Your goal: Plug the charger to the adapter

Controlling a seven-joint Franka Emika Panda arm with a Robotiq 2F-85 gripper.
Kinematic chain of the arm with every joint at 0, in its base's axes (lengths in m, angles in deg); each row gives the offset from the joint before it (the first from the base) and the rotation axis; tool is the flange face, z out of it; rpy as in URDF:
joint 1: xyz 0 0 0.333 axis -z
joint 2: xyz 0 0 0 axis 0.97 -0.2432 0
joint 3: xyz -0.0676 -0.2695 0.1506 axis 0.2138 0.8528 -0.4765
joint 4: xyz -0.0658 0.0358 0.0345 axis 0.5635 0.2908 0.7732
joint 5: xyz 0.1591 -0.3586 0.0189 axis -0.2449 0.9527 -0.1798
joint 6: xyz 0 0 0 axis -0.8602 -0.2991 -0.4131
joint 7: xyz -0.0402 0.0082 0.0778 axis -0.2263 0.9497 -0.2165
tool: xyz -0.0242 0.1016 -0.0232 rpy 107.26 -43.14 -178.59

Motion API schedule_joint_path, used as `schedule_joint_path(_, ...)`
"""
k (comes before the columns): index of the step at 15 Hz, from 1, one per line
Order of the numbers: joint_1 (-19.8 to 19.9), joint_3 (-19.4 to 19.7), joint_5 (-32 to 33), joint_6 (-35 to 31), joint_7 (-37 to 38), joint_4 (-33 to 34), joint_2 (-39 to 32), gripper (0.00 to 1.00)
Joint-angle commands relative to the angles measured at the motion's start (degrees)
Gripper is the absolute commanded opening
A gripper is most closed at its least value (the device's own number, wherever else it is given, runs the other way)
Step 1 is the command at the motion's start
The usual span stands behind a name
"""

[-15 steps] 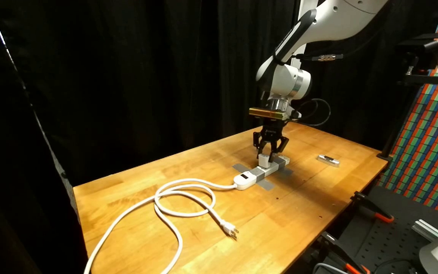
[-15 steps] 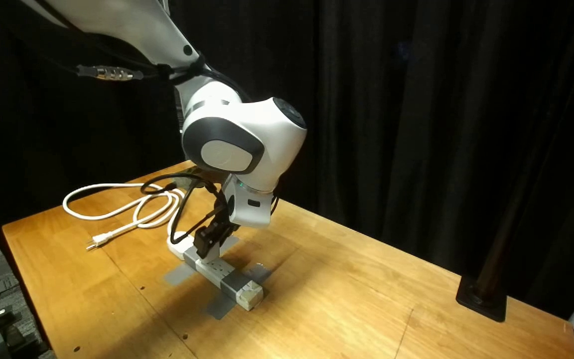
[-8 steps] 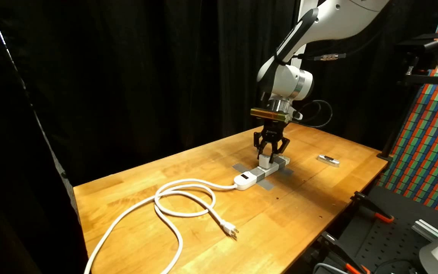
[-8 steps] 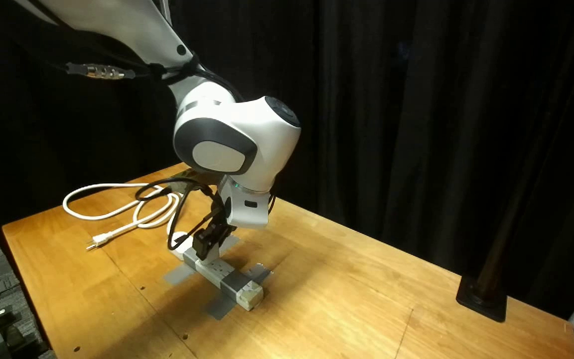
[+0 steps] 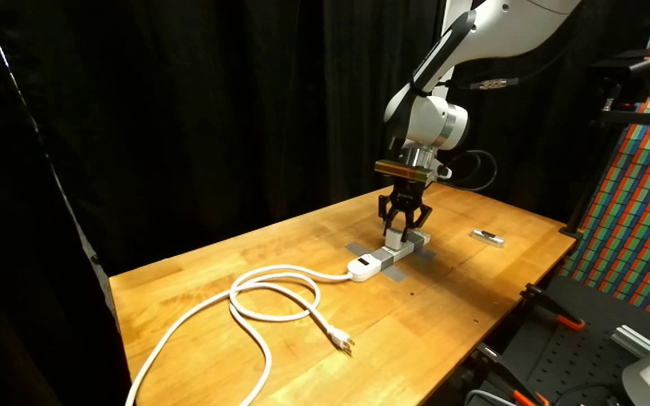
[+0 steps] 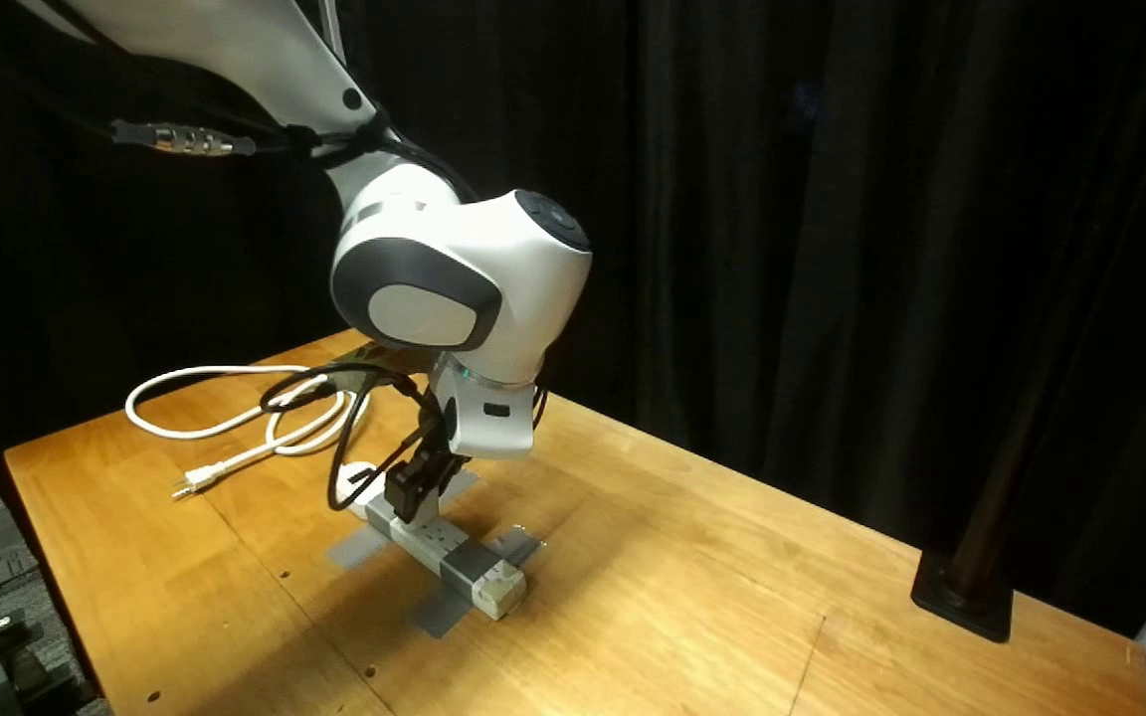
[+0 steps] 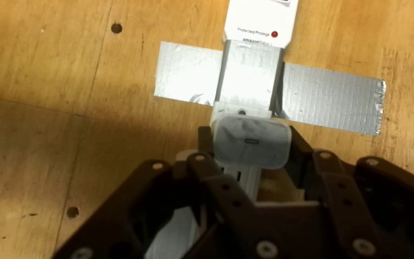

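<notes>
The charger [image 7: 252, 145], a small white block with a slot in its top, stands between the fingers of my gripper [image 5: 396, 232]. My gripper is shut on it, with a finger at each side. The charger's lower end meets the top of the adapter [image 5: 365, 267], a white power strip, near its cable end. It shows in both exterior views [image 5: 394, 239] [image 6: 428, 509]. Its prongs are hidden, so I cannot tell how far they sit in a socket. In the wrist view, open socket slots show on the adapter [image 7: 261, 21] just below the charger.
Grey tape [image 7: 331, 97] holds the adapter to the wooden table [image 5: 302, 242]. A long white cable [image 5: 280, 318] lies coiled, ending in a plug [image 5: 340, 338]. A small silver bar [image 5: 487, 237] lies beyond the adapter. Black clamps [image 5: 553, 307] grip the table edge.
The arm and gripper have shifted slightly away from the adapter's cable end. The charger has moved a little with the gripper and stands straighter on the adapter. The gripper has stayed shut on it.
</notes>
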Motion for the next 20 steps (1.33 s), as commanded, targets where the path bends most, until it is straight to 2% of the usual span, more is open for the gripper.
schedule_joint_path(1, -1.11, 1.51, 1.83, -5.18, -2.54, -5.87, 0.82, 0.24)
schedule_joint_path(11, -3.68, 0.5, 2.94, -12.25, -6.88, -14.45, 4.86, 0.24)
schedule_joint_path(19, -5.19, 0.74, 4.71, -16.33, -6.13, -17.14, 4.86, 0.24)
schedule_joint_path(20, -5.17, 0.64, 4.69, -16.46, -6.12, -17.11, 4.74, 0.42)
